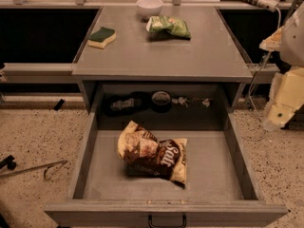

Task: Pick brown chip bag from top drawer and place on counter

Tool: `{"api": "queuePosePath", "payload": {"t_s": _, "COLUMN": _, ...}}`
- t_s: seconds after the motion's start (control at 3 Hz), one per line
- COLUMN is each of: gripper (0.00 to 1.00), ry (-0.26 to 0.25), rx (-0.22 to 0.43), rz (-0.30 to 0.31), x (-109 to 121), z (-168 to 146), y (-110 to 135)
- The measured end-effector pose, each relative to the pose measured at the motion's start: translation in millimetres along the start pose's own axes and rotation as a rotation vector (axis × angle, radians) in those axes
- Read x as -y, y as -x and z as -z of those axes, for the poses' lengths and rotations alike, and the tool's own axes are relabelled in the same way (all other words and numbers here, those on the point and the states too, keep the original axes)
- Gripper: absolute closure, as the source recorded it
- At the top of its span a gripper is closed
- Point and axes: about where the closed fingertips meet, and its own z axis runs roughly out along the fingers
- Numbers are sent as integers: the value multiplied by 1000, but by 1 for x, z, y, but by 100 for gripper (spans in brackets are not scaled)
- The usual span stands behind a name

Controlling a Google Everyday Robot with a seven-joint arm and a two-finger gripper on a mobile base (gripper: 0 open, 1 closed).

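The brown chip bag [154, 153] lies crumpled on the flat bottom of the open top drawer [213, 172], a little left of centre, with white "Salt" lettering facing up. The drawer is pulled fully out toward me, its small dark handle [167, 221] at the front. The grey counter [156, 56] sits above and behind it. My gripper [278, 115] hangs at the right edge of the view, off to the right of the drawer and outside it, apart from the bag. It holds nothing that I can see.
On the counter are a green chip bag [170, 26], a white bowl [149, 6] at the back, and a green and yellow sponge [101, 37] at the left. A dark tape roll [161, 100] lies at the drawer's back. A metal rod [33, 167] lies on the floor at the left.
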Motion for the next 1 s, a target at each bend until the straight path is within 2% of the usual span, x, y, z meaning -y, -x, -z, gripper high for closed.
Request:
{"api": "queuePosePath", "payload": {"t_s": 0.33, "gripper": 0, "ry": 0, "rx": 0, "rz": 0, "x": 0, "z": 0, "y": 0}}
{"api": "queuePosePath", "payload": {"t_s": 0.67, "gripper": 0, "ry": 10, "rx": 40, "rz": -20, "x": -2, "z": -34, "y": 7}}
{"api": "queuePosePath", "payload": {"t_s": 1.0, "gripper": 0, "ry": 74, "rx": 103, "rz": -65, "x": -27, "z": -112, "y": 28}}
